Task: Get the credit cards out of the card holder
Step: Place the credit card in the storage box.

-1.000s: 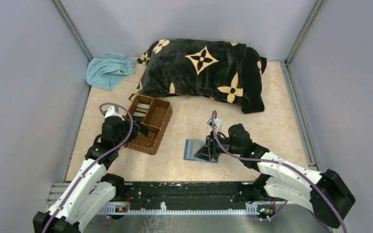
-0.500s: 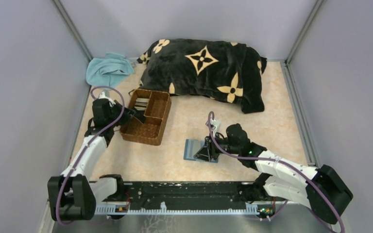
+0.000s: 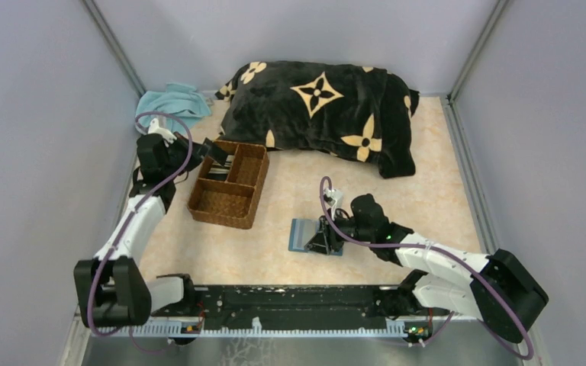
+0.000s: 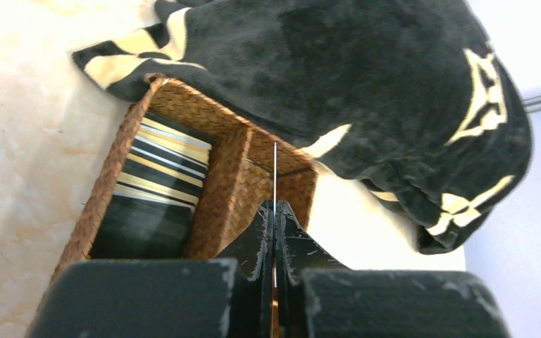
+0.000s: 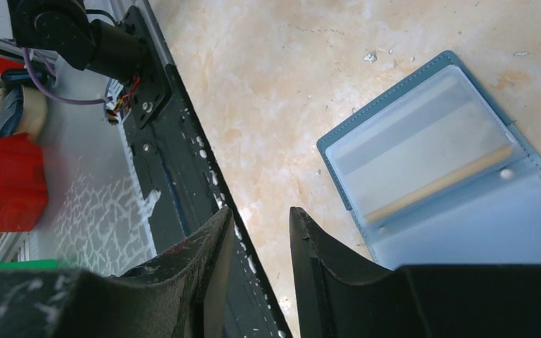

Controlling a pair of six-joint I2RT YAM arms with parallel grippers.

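Note:
The teal card holder [image 3: 302, 235] [image 5: 451, 162] lies open and flat on the table. A pale card [image 5: 423, 151] shows through its clear pocket. My right gripper [image 3: 325, 233] [image 5: 257, 232] is open just above the holder's near edge, with nothing between its fingers. My left gripper [image 3: 207, 151] [image 4: 275, 211] is shut on a thin credit card [image 4: 275, 172], seen edge-on in the left wrist view. It holds the card over the far end of the brown woven tray [image 3: 221, 217] [image 4: 229, 179]. A stack of credit cards [image 4: 151, 193] [image 3: 225, 164] lies in the tray's far compartment.
A black pillow with beige flowers [image 3: 320, 110] [image 4: 366, 84] lies just behind the tray. A light blue cloth [image 3: 169, 103] is bunched in the far left corner. Grey walls close in both sides, and the black base rail [image 3: 290, 301] runs along the near edge.
My left arm has swung back and to the left with the card, from the tray's near side to its far end. The tray has shifted slightly. The right gripper has barely moved.

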